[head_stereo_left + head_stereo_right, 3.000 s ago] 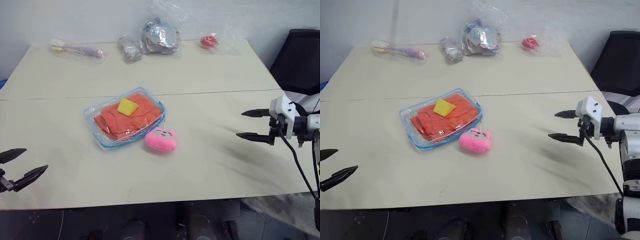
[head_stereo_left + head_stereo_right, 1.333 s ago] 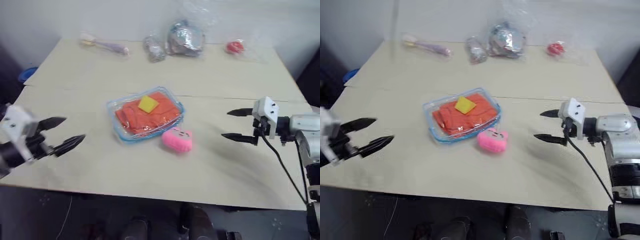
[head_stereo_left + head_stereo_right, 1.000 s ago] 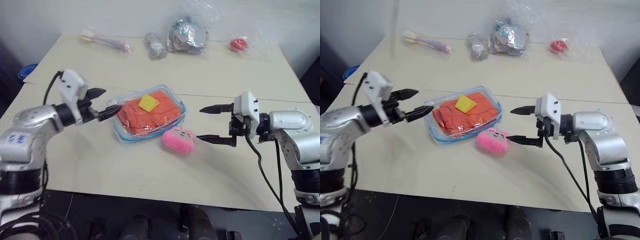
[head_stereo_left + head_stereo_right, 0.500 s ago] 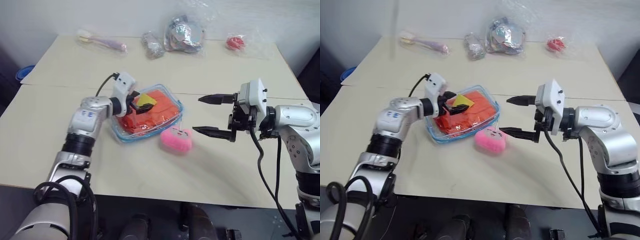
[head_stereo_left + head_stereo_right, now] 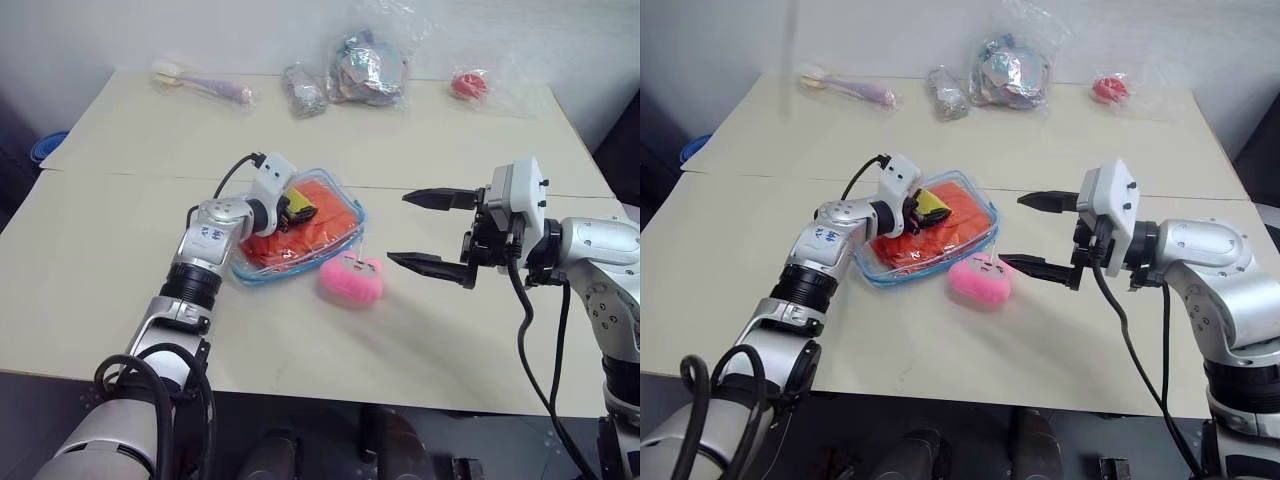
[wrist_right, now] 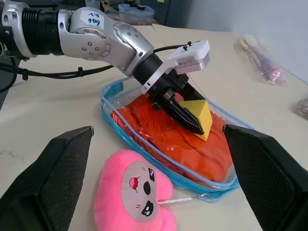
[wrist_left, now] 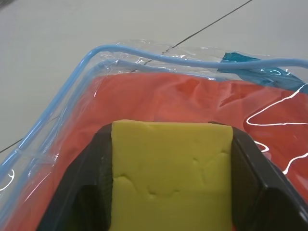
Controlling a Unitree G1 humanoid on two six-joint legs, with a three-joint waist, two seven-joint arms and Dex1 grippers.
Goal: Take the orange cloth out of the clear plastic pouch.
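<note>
The left gripper (image 6: 185, 111) is clamped on the yellow square (image 7: 168, 173) atop the pouch (image 5: 345, 235) at mid-table — the cloth (image 6: 168, 134) lies directly beneath its fingers, inside — while the right gripper (image 5: 432, 230), fingers spread wide and empty, hovers beside the pouch's right end, farther off.

The pouch (image 5: 300, 235) lies mid-worktop (image 5: 120, 260) with the cloth (image 5: 320, 225) inside it. A square piece (image 6: 198, 114) sits on top of the pouch, between the left hand's (image 5: 932, 208) fingers. The plush toy (image 5: 352, 280) lies just before the pouch's right corner. The right hand (image 5: 420, 230) hangs right of the toy, apart from it. Bagged items (image 5: 365, 65) line the worktop's far edge.
</note>
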